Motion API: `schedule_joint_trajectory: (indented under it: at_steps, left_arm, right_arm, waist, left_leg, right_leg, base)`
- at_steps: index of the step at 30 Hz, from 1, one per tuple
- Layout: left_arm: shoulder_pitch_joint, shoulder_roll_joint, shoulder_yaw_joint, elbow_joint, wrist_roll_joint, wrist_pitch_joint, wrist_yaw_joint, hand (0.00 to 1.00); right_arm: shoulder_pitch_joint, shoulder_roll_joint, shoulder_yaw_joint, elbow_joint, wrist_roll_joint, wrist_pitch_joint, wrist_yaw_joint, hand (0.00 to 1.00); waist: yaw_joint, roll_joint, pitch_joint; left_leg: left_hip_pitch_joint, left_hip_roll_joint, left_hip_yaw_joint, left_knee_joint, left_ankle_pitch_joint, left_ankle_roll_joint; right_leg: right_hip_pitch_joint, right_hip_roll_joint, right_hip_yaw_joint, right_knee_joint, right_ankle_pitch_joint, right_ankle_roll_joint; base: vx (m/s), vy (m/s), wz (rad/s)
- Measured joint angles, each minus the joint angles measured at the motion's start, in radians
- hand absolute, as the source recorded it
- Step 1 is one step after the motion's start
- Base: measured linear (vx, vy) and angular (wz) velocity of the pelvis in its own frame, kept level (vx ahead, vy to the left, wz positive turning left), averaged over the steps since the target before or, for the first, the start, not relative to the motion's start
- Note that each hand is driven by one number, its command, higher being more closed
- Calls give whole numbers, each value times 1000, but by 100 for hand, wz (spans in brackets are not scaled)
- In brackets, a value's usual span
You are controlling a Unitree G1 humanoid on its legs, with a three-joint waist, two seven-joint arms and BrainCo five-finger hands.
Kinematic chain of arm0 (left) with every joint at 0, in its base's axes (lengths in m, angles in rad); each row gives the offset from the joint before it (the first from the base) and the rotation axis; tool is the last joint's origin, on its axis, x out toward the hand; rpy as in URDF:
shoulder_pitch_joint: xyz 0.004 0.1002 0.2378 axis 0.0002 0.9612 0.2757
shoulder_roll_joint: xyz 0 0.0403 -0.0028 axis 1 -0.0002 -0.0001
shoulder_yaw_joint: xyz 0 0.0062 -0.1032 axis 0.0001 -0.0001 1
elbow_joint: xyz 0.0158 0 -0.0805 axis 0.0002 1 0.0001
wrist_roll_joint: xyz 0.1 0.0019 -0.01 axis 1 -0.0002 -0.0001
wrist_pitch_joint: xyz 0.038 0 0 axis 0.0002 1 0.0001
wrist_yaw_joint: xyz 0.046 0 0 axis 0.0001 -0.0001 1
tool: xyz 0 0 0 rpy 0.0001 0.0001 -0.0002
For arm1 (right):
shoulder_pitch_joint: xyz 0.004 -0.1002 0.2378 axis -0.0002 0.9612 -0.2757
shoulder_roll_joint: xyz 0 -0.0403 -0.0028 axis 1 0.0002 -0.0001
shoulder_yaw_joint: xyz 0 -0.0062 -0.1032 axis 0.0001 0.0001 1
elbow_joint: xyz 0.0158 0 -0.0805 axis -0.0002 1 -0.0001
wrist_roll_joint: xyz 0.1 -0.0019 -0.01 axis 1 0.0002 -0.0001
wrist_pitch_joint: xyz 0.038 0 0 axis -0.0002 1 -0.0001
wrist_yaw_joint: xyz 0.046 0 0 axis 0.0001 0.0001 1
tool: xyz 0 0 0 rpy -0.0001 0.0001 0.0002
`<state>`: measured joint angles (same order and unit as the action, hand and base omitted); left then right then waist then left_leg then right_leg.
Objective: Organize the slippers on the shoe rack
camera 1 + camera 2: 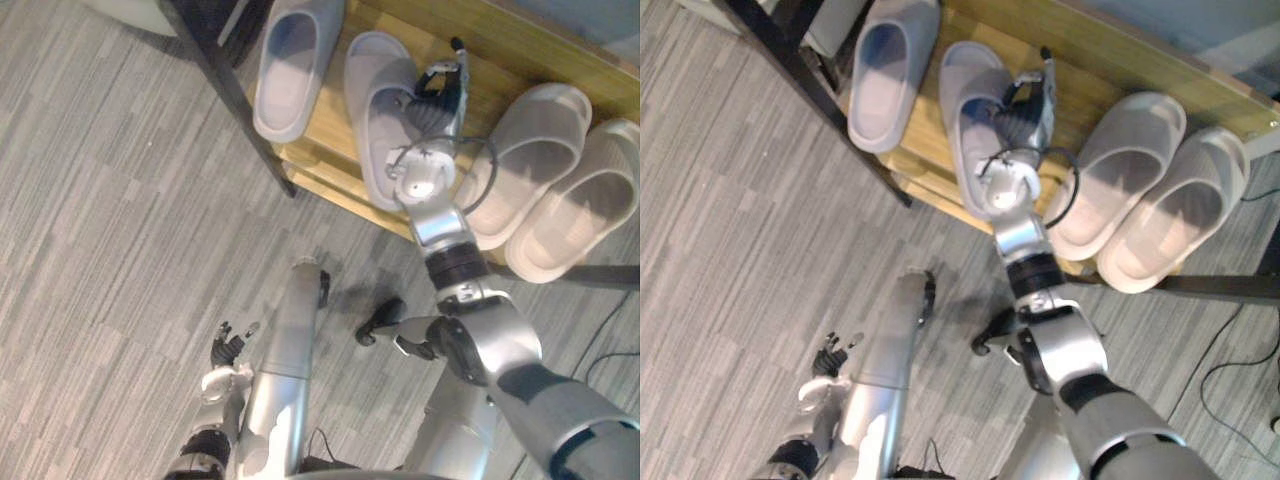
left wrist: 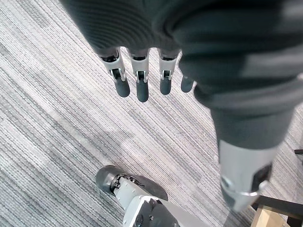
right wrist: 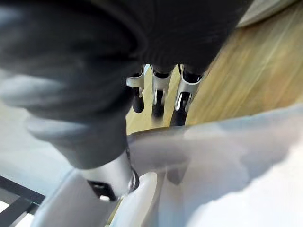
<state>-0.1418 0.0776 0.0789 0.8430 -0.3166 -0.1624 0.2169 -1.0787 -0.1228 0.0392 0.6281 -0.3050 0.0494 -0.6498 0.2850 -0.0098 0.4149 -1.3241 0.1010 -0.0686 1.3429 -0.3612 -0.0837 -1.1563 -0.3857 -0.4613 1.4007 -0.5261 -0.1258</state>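
Right wrist view — slipper being released.

The floor is grey carpet with thin stripes. A wooden shoe rack with black legs stands on it

No legible text, labels or numbers, slippers, shoe rack, carpet — all plain.

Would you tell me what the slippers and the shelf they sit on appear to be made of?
The slippers look like moulded foam or rubber, matte pale grey, seamless. The shelf looks like wood, perhaps bamboo: yellow-brown with grain lines.
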Motion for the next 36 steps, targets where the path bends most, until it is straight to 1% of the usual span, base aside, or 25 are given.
schedule_joint_trajectory:
  at_steps: [8,13,14,15,18,20,23,26,27,32,34,35,36]
  left_arm:
    - [0,-1,1,-1,0,0,1,0]
    - [0,-4,12,-1,-1,1,0,0]
    - [-1,-4,13,-1,-2,1,-1,0]
    - [-1,-5,15,-1,-4,2,-1,0]
    - [-1,-6,23,-1,-21,2,-2,0]
    - [-1,-6,23,-1,-21,2,-3,0]
    - [1,-9,42,1,-21,4,-4,0]
    - [1,-12,62,10,-22,7,-4,0]
    - [1,-12,62,11,-21,16,-4,0]
    - [1,-21,99,12,-22,22,-5,0]
    - [1,-22,104,12,-21,23,-6,0]
    - [1,-22,106,12,-21,23,-7,0]
    - [0,-25,115,12,-20,23,-7,0]
  right_arm:
    - [1,7,2,-27,36,-2,13,0]
    - [14,5,2,-35,83,-12,45,0]
    - [33,4,2,-63,93,-12,57,0]
    - [52,5,2,-82,111,-23,67,0]
    - [100,5,3,-113,116,-35,86,0]
    - [125,6,4,-125,119,-37,92,0]
    - [188,12,5,-191,120,-46,100,0]
    - [241,36,6,-225,131,-54,105,0]
    - [276,57,10,-225,160,-63,115,0]
    - [359,103,46,-268,218,-108,136,0]
    - [376,114,50,-268,290,-154,168,0]
    - [379,115,50,-268,309,-159,176,0]
    - [380,116,54,-265,359,-175,203,0]
  waist:
    - [0,4,1]
    - [-1,7,1]
    - [-1,7,1]
    - [-2,7,1]
    - [-4,7,1]
    - [-4,7,1]
    - [-9,7,1]
    - [-16,7,1]
    - [-22,7,1]
    - [-32,7,1]
    - [-34,7,1]
    - [-35,7,1]
    - [-37,7,1]
  left_leg:
    - [2,7,-2,10,-7,-11]
    - [7,14,-2,20,-13,-15]
    - [11,14,0,21,-14,-15]
    - [17,14,3,21,-15,-15]
    - [29,18,8,21,-18,-15]
    - [33,22,15,20,-19,-15]
    - [36,27,18,19,-19,-15]
    - [44,30,18,17,-22,-14]
    - [56,31,19,16,-25,-11]
    - [77,33,24,-9,-27,-14]
    - [89,33,25,-12,-29,-13]
    - [92,33,25,-12,-30,-13]
    - [99,33,27,-12,-33,-11]
  right_leg:
    - [0,5,-1,11,-11,-8]
    - [1,13,5,15,-11,-8]
    - [1,13,8,17,-11,-8]
    - [3,13,12,18,-11,-8]
    - [8,17,21,17,-11,-8]
    - [9,19,23,16,-11,-8]
    - [10,21,23,14,-11,-7]
    - [18,25,23,10,-10,-7]
    - [30,27,24,5,-10,-7]
    - [47,35,24,-22,-6,2]
    - [59,35,24,-26,-5,2]
    - [63,35,24,-27,-5,2]
    - [70,35,24,-29,-6,2]
  base:
    - [-1,21,-1]
    - [-9,38,-7]
    - [-11,38,-3]
    - [-14,47,-4]
    - [-14,40,-6]
    - [-14,38,-7]
    - [-8,42,-3]
    - [0,26,-2]
    - [0,43,-3]
    - [-4,47,-3]
    - [0,41,0]
    - [3,47,1]
    - [1,45,0]
